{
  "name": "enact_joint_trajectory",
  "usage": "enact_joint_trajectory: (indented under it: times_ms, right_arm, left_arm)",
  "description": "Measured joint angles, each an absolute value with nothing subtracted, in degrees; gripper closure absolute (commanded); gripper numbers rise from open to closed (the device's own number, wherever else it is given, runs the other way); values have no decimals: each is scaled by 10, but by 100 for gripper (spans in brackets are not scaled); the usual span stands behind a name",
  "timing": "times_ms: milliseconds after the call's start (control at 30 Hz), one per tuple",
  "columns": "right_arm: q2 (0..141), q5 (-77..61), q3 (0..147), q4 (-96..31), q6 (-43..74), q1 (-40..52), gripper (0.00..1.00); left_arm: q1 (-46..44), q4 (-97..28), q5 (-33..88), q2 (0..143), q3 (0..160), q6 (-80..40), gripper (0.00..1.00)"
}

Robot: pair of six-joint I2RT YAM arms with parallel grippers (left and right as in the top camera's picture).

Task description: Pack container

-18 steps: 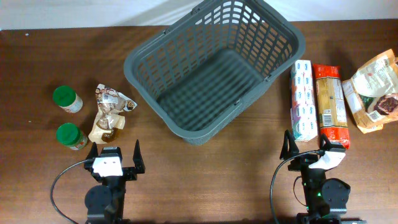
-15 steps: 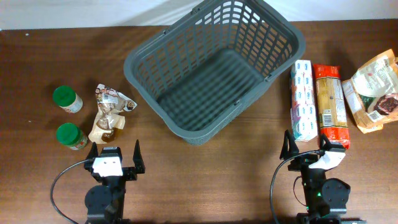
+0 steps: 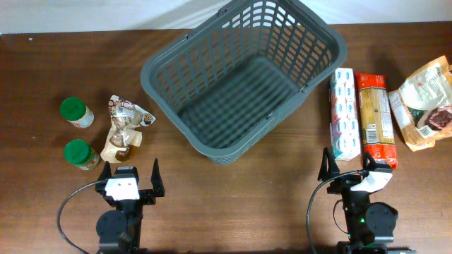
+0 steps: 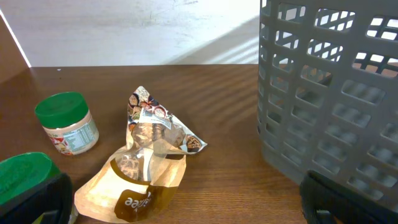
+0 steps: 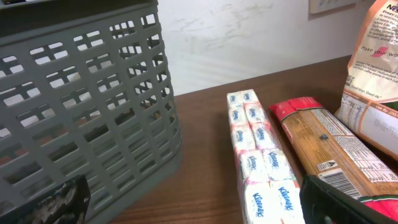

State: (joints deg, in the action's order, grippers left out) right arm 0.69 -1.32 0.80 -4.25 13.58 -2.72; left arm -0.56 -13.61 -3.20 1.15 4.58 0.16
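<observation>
The dark grey basket (image 3: pixel 244 77) stands empty at the table's middle back; its lattice wall shows in the left wrist view (image 4: pixel 329 93) and the right wrist view (image 5: pixel 81 106). My left gripper (image 3: pixel 131 171) is open and empty near the front edge, just below a brown snack bag (image 3: pixel 123 130), which also shows in the left wrist view (image 4: pixel 146 165). My right gripper (image 3: pixel 346 164) is open and empty at the near end of a tissue pack (image 3: pixel 344 113), seen in the right wrist view (image 5: pixel 261 162).
Two green-lidded jars (image 3: pixel 76 111) (image 3: pixel 80 154) stand left of the snack bag. A pasta pack (image 3: pixel 374 116) lies beside the tissues, and a tan bag (image 3: pixel 424 102) lies at the far right.
</observation>
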Motion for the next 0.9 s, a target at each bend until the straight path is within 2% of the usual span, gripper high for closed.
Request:
enact_joint_trajectory:
  times_ms: [633, 800, 900]
  right_arm:
    - [7, -18, 8, -43, 135, -27, 1]
    - [7, -81, 16, -54, 133, -27, 1]
    - [21, -119, 51, -108, 127, -27, 1]
  left_arm:
    - [-6, -124, 7, 11, 46, 2, 1]
    - [-6, -154, 52, 14, 70, 0, 1]
    - [-6, -191, 43, 41, 143, -1, 1]
